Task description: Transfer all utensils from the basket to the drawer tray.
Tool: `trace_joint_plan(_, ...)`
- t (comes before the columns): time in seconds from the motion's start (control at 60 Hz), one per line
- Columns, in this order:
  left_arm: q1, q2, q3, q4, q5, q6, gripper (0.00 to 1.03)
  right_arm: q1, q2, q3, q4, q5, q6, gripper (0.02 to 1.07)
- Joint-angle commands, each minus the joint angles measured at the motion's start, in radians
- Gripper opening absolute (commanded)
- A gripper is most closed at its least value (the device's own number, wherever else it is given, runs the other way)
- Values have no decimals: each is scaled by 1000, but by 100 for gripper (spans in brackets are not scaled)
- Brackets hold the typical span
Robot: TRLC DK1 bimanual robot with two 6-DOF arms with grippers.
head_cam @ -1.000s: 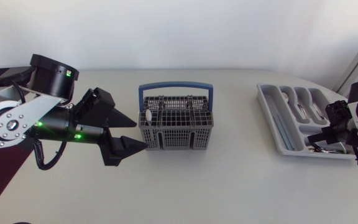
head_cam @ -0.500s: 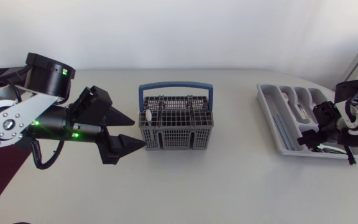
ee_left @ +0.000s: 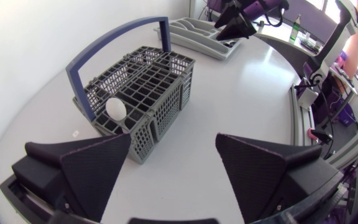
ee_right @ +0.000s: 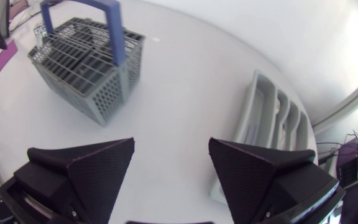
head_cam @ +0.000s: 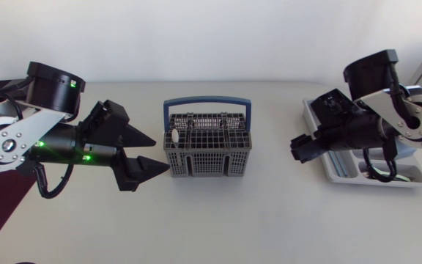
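The grey mesh basket (head_cam: 207,147) with a blue handle stands mid-table; a white utensil head (head_cam: 174,136) sticks up in its left corner. My left gripper (head_cam: 160,155) is open just left of the basket, nothing between its fingers. In the left wrist view the basket (ee_left: 143,93) and the white utensil head (ee_left: 115,107) lie just ahead of the left gripper (ee_left: 173,158). My right gripper (head_cam: 299,151) hangs open and empty between basket and grey drawer tray (head_cam: 330,166). The right wrist view shows the right gripper (ee_right: 171,165) above bare table, with the basket (ee_right: 86,59) and the tray (ee_right: 272,121) ahead.
My right arm (head_cam: 376,117) covers much of the tray; a dark utensil (head_cam: 378,174) shows in its front compartment. The table's rounded edge runs just behind the tray. White tabletop (head_cam: 218,220) stretches in front of the basket.
My right gripper opened, rose from the tray's front end and swung left toward the table's middle. The left arm barely shifted.
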State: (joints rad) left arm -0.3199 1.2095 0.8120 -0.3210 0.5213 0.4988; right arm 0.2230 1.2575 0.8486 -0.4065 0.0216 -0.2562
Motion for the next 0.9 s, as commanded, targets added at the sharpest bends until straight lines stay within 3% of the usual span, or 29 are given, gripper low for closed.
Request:
trace_joint_plan(0.0,16,-10,-34,13,-4,18,95,108,14,75,-34,-26,97,89)
trace_joint_plan(0.167,39,-5,-56,42,-4,37,95,266,72,190,-43,-38,170,89)
trace_joint_plan(0.517,84,81,-65,149,-1,40,95,358,295,383,-34,-196,248,88)
trace_joint_plan(0.633,93,113,-62,181,6,40,95,388,375,440,-20,-215,268,79)
trace_joint_plan(0.767,113,150,-50,198,25,55,95,424,447,495,-11,-215,302,77)
trace_joint_plan(0.883,137,186,-42,215,39,69,95,455,494,520,20,-203,316,70)
